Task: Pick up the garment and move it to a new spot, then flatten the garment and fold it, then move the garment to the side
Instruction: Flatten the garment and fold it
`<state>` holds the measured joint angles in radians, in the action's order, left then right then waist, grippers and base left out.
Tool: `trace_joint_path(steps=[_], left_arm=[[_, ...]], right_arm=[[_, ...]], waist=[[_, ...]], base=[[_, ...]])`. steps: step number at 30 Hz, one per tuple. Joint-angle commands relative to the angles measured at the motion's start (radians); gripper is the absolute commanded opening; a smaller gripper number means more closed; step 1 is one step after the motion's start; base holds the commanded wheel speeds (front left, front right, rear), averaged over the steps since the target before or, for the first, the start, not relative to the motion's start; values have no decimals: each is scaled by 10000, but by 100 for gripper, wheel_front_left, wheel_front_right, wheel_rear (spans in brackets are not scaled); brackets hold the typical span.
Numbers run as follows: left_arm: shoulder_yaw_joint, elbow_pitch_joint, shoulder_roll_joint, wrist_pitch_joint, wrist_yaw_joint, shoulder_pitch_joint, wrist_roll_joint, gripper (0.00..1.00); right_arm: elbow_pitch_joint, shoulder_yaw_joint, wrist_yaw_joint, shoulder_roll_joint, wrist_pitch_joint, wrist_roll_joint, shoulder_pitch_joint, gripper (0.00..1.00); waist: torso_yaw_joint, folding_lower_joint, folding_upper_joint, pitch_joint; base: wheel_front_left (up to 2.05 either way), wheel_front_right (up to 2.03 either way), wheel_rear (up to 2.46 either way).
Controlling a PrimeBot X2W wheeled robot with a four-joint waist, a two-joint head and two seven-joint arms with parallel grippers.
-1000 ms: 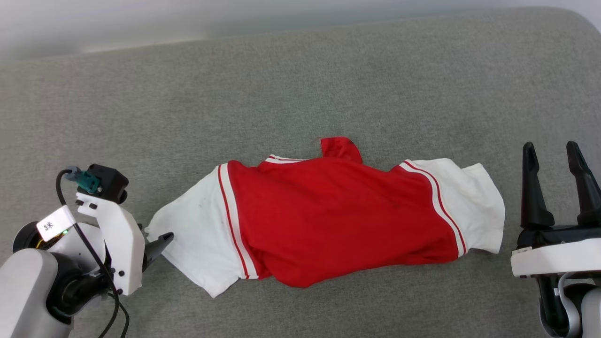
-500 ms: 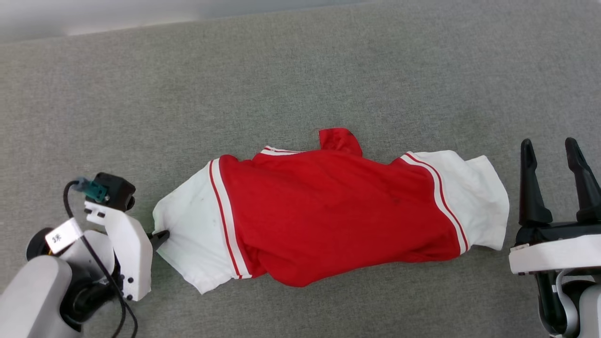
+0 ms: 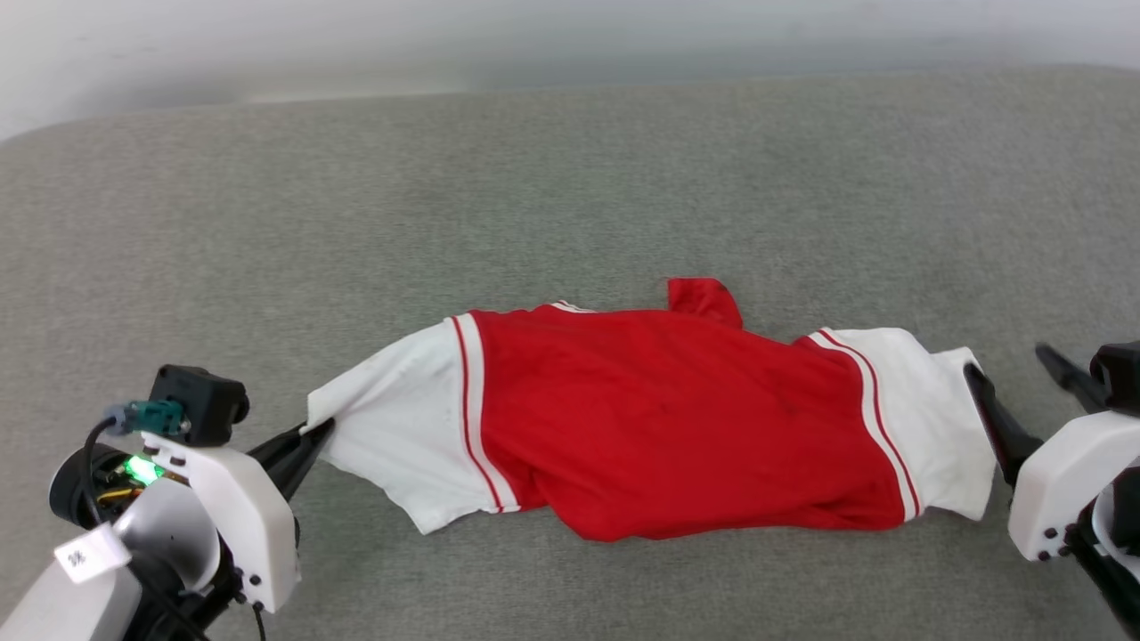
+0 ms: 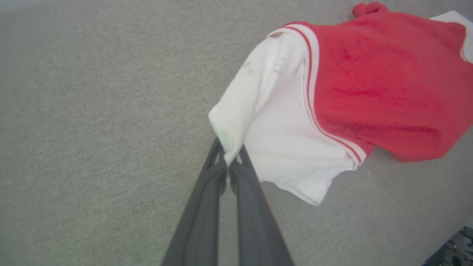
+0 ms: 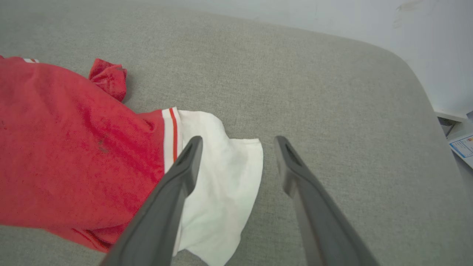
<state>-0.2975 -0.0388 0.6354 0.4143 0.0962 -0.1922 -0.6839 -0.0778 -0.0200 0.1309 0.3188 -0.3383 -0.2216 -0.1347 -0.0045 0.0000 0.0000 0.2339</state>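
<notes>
Grey woven fabric covers the broad padded surface [image 3: 570, 178] that everything lies on; across its near middle the garment [image 3: 677, 418] is spread crosswise, long axis running from the robot's left to its right, red body in the centre and a white sleeve at each end; the cloth is rumpled, not flat. At the left end the left gripper [image 3: 313, 431] is pinched tight on the tip of the left sleeve [image 3: 401, 445], white cloth caught between its fingers and drawn to a point toward it. At the other end the right gripper [image 5: 238, 142] stands wide apart and holds nothing; one finger reaches over the right sleeve [image 5: 229, 184], the other over bare grey just past the cuff, so the cuff edge lies between them. I'd say that arm need only come down and close to match the left before any lift; nothing blocks it. A small red flap [image 3: 704, 298] pokes out at the far edge; a printed sheet [image 5: 463, 146] lies beyond the surface's corner.
</notes>
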Motion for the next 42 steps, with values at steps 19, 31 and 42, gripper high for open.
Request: trace_joint_path(steps=[19, 31, 42], left_arm=[[-214, -4360, 309, -4, -568, 909, 609, 0], [-576, -4232, 79, -254, -375, 684, 590, 0], [-23, -3945, 62, -871, -669, 1012, 447, 0]], right_arm=[[2140, 410, -5, 1731, -5546, -612, -1780, 100], [3396, 1303, 14, 1554, -4962, -646, -1314, 0], [2745, 845, -5, 2139, -3560, -855, -2116, 0]], waist=[[1716, 0, 0, 710], [2142, 0, 0, 926], [1566, 0, 0, -432]], base=[[0, 0, 0], [0, 0, 0], [0, 0, 0]])
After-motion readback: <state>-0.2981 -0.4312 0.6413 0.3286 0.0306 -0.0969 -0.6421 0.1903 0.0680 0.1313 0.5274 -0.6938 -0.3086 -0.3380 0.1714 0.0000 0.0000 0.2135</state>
